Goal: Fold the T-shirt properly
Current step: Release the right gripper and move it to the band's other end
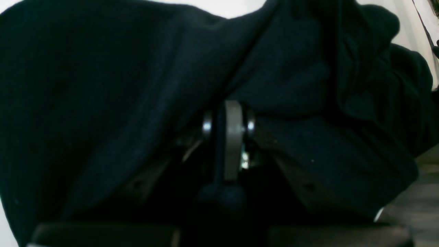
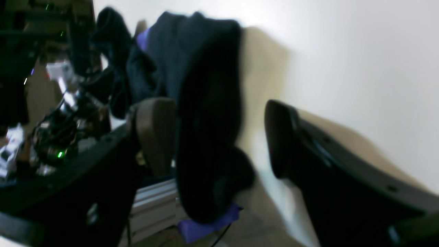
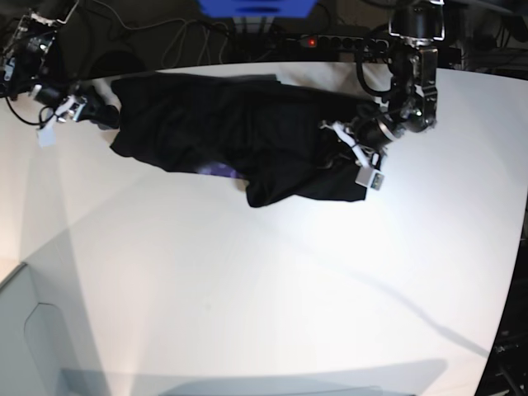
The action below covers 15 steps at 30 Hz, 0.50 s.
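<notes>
The black T-shirt (image 3: 231, 132) lies crumpled in a long band across the far part of the white table (image 3: 247, 289), with a bit of purple print (image 3: 221, 171) showing at its near edge. At the cloth's right end, my left gripper (image 3: 337, 137) is shut on it. In the left wrist view the T-shirt (image 1: 103, 85) drapes over the closed left gripper (image 1: 227, 113). My right gripper (image 3: 111, 115) is at the cloth's left end. Its fingers (image 2: 156, 130) stand open, and a hanging fold of the T-shirt (image 2: 202, 103) sits between them, apart from the right-hand finger.
A power strip (image 3: 330, 40) and cables run behind the table's far edge, beside a blue object (image 3: 256, 7). The table's curved edge drops off at the right (image 3: 518, 247). A grey panel (image 3: 33, 330) sits at the lower left.
</notes>
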Tool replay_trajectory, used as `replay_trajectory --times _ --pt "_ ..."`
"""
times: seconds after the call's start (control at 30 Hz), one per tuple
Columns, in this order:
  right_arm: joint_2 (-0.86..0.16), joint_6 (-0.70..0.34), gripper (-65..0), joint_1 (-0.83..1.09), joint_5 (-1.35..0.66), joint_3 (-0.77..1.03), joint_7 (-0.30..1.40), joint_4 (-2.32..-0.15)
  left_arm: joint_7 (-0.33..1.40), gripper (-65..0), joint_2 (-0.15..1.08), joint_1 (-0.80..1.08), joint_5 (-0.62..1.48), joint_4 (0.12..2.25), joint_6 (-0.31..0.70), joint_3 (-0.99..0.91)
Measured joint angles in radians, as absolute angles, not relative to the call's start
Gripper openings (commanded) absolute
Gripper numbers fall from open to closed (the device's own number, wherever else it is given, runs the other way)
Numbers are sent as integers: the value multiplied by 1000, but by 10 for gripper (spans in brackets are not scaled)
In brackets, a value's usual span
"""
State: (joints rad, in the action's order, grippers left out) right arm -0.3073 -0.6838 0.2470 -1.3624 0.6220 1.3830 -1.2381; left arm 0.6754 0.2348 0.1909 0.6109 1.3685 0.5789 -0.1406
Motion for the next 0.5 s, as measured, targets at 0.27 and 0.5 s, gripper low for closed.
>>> replay_trajectory --times 0.27,0.5 --pt "-307 -683 -231 245 -1375 559 1375 -1241 675 -587 235 191 611 1369 579 -141" --pt "-311 -683 -232 245 -1378 532 1370 -1244 675 -587 234 191 611 1369 579 -141"
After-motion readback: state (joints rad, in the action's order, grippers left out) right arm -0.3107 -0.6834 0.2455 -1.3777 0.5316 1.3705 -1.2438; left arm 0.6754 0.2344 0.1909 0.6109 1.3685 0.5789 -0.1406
